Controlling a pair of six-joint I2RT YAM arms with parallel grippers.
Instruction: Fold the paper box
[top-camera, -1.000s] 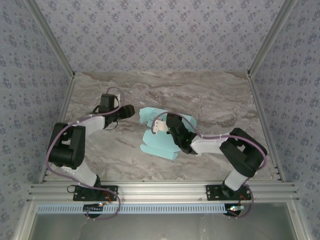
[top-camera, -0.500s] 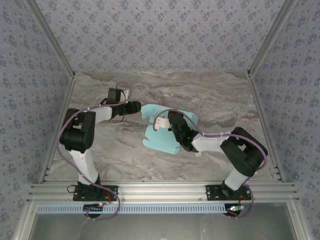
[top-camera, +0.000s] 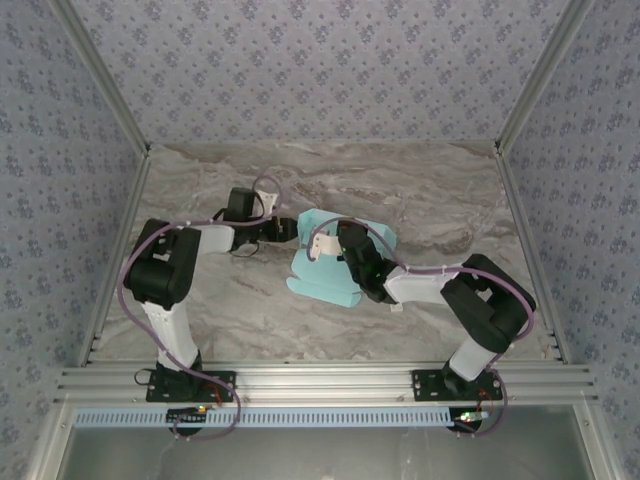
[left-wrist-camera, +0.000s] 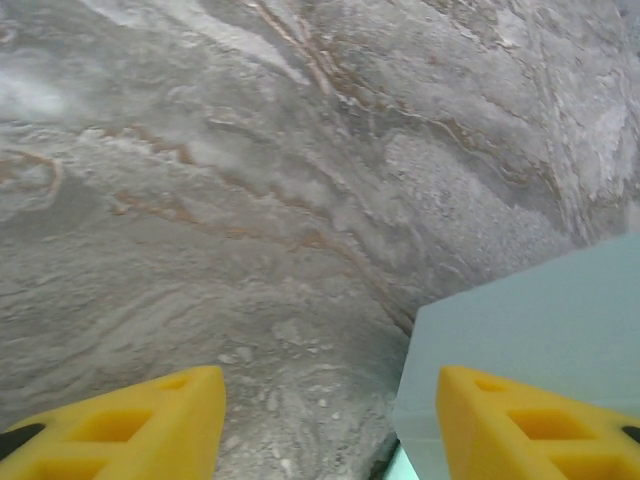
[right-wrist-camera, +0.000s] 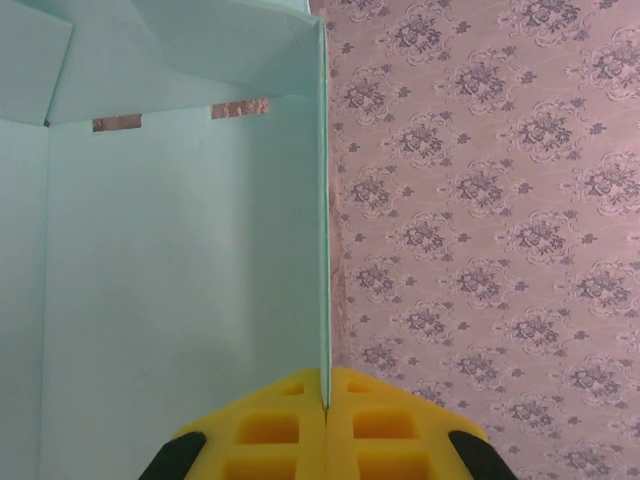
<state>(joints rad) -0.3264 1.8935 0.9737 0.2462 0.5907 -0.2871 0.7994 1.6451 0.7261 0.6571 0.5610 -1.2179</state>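
Right gripper (right-wrist-camera: 325, 402) pinches an upright wall of the paper box (right-wrist-camera: 180, 260) — left gripper (left-wrist-camera: 330, 415), jaws apart, sits at its edge.

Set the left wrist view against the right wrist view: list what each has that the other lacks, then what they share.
Left wrist view: the marble table, and the left gripper with its yellow fingers apart and an edge of the paper box reaching into the gap between them.
Right wrist view: the patterned wall, two small slots cut in the card, and the right gripper shut on the edge of a thin upright panel.
Shared: the pale turquoise paper box, and yellow fingertips at the bottom of the frame.
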